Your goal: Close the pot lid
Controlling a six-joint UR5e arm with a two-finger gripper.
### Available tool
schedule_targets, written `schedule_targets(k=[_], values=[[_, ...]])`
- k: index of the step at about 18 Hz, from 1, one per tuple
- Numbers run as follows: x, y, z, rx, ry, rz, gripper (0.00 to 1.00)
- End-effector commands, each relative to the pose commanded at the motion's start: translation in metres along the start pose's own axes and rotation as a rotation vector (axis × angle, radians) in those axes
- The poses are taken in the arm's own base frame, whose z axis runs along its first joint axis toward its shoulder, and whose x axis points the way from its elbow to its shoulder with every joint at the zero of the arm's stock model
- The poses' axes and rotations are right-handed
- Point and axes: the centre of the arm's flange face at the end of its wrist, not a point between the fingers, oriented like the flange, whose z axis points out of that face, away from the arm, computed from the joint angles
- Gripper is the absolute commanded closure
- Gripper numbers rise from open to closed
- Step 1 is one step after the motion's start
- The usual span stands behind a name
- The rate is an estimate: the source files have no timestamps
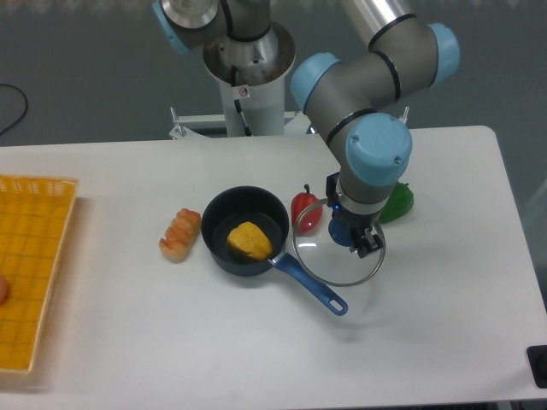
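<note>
Gripper over glass lid; finger spread hidden.
Lid is held up above white table, just right of open pot, rim overlapping blue handle. Yellow food inside pot; red pepper, green pepper, bread roll nearby; orange tray far left.

No legible text; only an unreadable small sticker on the robot base

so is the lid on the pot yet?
Off. The lid is held up right of the open pot, in the gripper; yellow food shows uncovered inside.
</note>
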Motion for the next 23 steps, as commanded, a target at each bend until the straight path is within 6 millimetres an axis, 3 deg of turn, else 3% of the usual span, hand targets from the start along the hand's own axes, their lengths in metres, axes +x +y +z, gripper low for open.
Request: schedule_targets(k=[11, 19, 23], values=[[0.003, -0.005, 0.004, 0.0, 0.007, -0.014, 0.39], [0.03, -0.066, 0.003, -0.014, 0.006, -0.049, 0.39], [0.052, -0.079, 0.009, -0.02, 0.021, -0.038, 0.39]])
